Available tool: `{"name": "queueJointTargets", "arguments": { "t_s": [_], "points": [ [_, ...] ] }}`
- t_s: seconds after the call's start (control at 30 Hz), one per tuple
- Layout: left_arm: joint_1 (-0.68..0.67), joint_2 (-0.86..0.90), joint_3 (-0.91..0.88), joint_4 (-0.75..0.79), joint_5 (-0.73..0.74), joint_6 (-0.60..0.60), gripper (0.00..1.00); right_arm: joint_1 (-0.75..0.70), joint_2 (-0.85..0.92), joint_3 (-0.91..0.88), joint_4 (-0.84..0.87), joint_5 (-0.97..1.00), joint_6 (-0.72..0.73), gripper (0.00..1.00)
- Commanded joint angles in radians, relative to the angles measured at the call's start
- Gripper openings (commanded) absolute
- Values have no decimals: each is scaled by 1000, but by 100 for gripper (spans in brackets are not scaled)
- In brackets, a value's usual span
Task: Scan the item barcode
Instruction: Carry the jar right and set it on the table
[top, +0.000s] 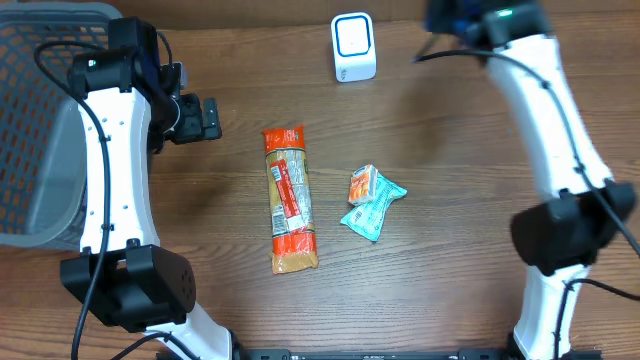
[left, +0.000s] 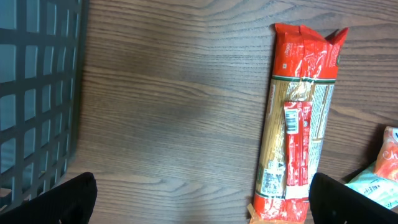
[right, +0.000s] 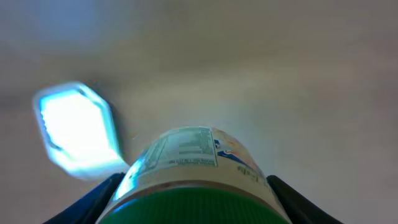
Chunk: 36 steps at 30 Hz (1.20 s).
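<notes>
So, what I'm seeing from my end: right hand (right: 193, 211) closed partway round green-lidded round jar with printed label (right: 186, 155), gripping it at far edge of wooden counter (top: 450, 150), close to small white scanner box with blue glowing face (top: 353, 45). Scanner is only a blur on wrist cam. Left hand (top: 197, 115) spread fully wide, nothing in it, sitting between grey mesh basket (top: 40, 120) and long orange-red pasta packet (top: 289, 198). Teal and orange snack packets (top: 372, 200) lying just right of pasta.

Wood table (top: 450, 130), pasta packet (top: 289, 200), snack packets (top: 373, 203) (overlapping), scanner (top: 353, 47), basket (top: 40, 130)
</notes>
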Motion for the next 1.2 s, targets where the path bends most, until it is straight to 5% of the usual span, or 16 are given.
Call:
{"name": "queueJointTargets", "arguments": {
  "t_s": [0.0, 0.2, 0.6, 0.63, 0.7, 0.73, 0.93, 1.17],
  "points": [
    [-2, -25, 19, -2, 6, 14, 100, -72, 39, -14, -169, 8, 3, 4],
    [-2, -25, 19, -2, 6, 14, 100, -206, 77, -151, -372, -41, 3, 4],
    [-2, -25, 19, -2, 6, 14, 100, -356, 77, -504, -239, -84, 2, 4],
    [-2, -25, 19, -2, 6, 14, 100, -363, 78, -520, -224, -85, 2, 12],
    [-2, -25, 19, -2, 6, 14, 100, -372, 78, -537, -208, -85, 2, 84],
    [-2, -25, 19, -2, 6, 14, 100, -374, 78, -546, -198, -85, 2, 99],
    [-2, -25, 19, -2, 6, 14, 100, -377, 70, -510, -227, -84, 3, 100],
    [-2, -25, 19, -2, 6, 15, 100, -356, 8, -190, -432, -111, 0, 100]
  ]
}}
